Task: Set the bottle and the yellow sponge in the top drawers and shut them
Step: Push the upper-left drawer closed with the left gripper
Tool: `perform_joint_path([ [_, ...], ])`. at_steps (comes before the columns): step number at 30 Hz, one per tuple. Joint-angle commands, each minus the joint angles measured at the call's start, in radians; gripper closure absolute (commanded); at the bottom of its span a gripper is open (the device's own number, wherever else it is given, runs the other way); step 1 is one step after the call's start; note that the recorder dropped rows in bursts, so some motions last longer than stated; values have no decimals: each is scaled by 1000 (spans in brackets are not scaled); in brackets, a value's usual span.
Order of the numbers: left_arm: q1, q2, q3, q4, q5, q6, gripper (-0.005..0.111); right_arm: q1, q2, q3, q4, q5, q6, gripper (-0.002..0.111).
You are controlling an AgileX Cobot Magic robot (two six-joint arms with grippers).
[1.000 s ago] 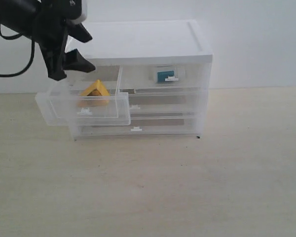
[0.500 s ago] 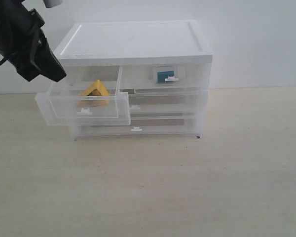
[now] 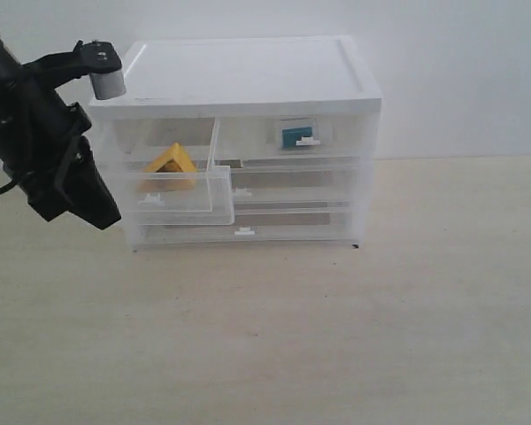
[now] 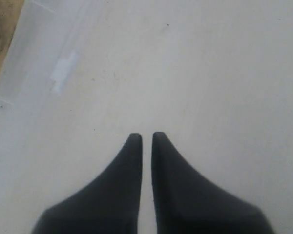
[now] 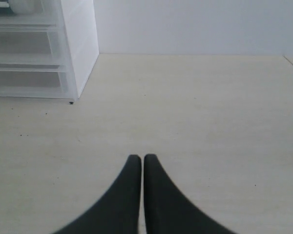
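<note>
While the left end effector [image 4: 146, 139] is pinched shut on nothing, it hangs low at the left end of the left top drawer [image 3: 195, 202], which stands partway out of the white-topped cabinet [image 3: 248, 75]. The yellow sponge [image 3: 171, 164] lies tilted inside that drawer. The bottle [image 3: 296, 135] sits in the right top drawer [image 3: 345, 137], which is pushed in. The right end effector [image 5: 142, 160], likewise shut and empty, hovers over the counter [image 3: 336, 328] off the cabinet's right side.

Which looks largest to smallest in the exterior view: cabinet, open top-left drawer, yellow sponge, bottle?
1. cabinet
2. open top-left drawer
3. yellow sponge and bottle: nearly alike, and the bottle is blurred through translucent plastic, so unranked.
</note>
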Motion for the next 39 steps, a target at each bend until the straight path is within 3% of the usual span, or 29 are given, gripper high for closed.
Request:
perform_joint_path([
  [1,1,40,4,-23,-59,-15,102,1,-5,4,1,-8,1,108],
  [5,1,48,4,-39,-232,-39,102,1,-5,4,1,-8,1,108],
  [11,1,48,4,-61,-379,-39,102,1,-5,4,1,-8,1,108],
  [28,1,92,4,-84,-633,-37,102,1,-5,4,1,-8,1,108],
  [33,1,53,2,-84,-629,-37,102,1,-5,4,1,-8,1,108],
  [39,1,33,2,-90,-413,-37,102,1,-5,4,1,-8,1,108],
])
